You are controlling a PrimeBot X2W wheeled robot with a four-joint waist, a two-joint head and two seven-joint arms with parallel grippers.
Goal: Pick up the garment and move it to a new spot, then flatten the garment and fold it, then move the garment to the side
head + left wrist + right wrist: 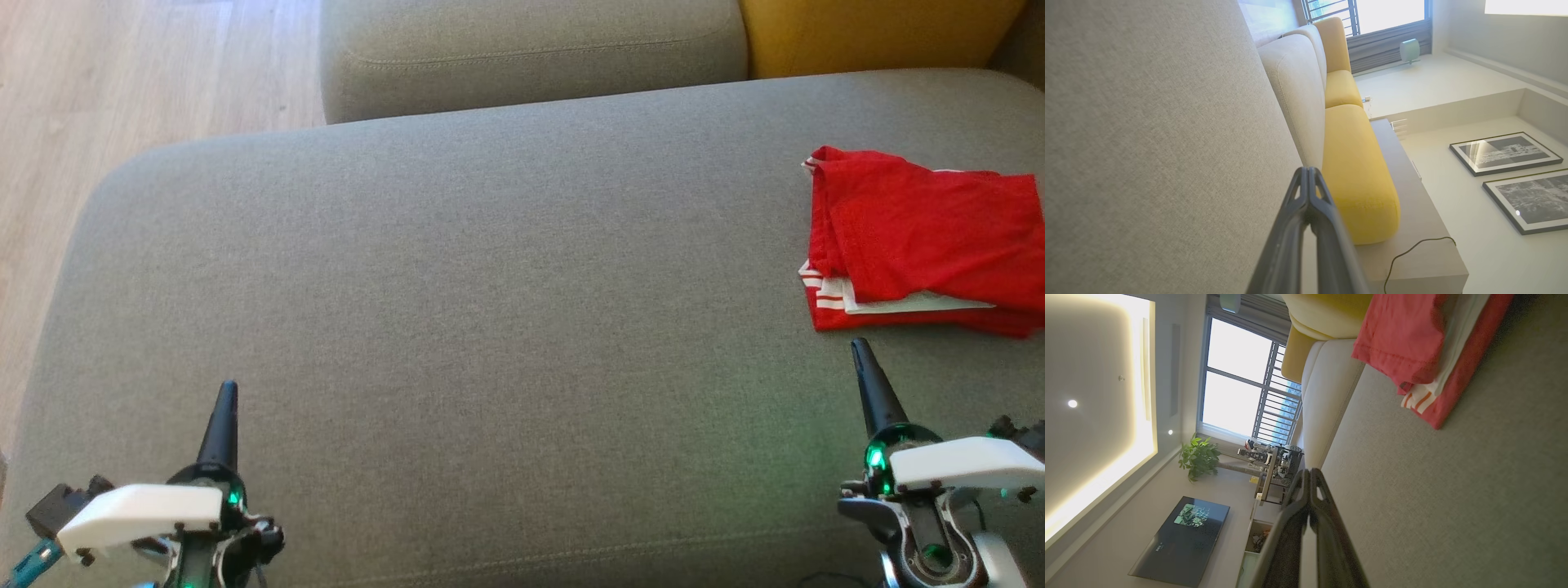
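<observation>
Place: home living room.
Seating: grey fabric sofa [490,245] beneath both jaws.
Screen: flat black wall-mounted television [1184,539] left of the right jaws.
Art: black-framed monochrome pictures [1504,152] right of the left jaws.

Left tool [229,388], right tool [859,347]: dark tapered fingers [219,437], white covers [139,510], green lights [875,457]

garment [927,241]: red, white-striped | folded flat (layers slightly uneven) | sofa seat's far right side

A broad grey fabric sofa seat [457,269] spreads ahead. A folded red garment [931,237] with white stripes lies flat on it, far to the right.
</observation>
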